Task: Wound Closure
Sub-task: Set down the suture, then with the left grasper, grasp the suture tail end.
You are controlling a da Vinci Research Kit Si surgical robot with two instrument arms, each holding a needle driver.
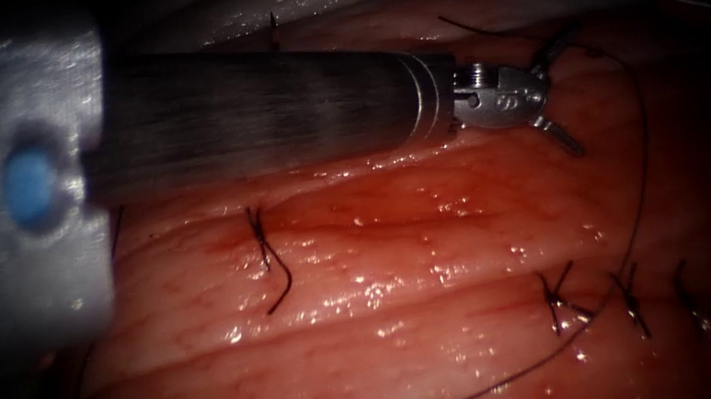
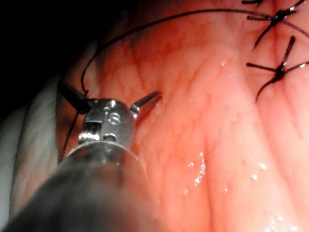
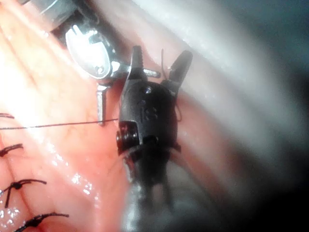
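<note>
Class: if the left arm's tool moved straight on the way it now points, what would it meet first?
Probably the thread, which arcs across ahead of the left arm's tool, whose open jaws hold nothing. Beyond it lies the tissue. Depth is unclear.

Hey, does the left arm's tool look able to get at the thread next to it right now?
Probably yes. The left arm's tool has its fingers spread open and holds nothing. The thread runs right beside one finger over the tissue, with nothing in between.
</note>
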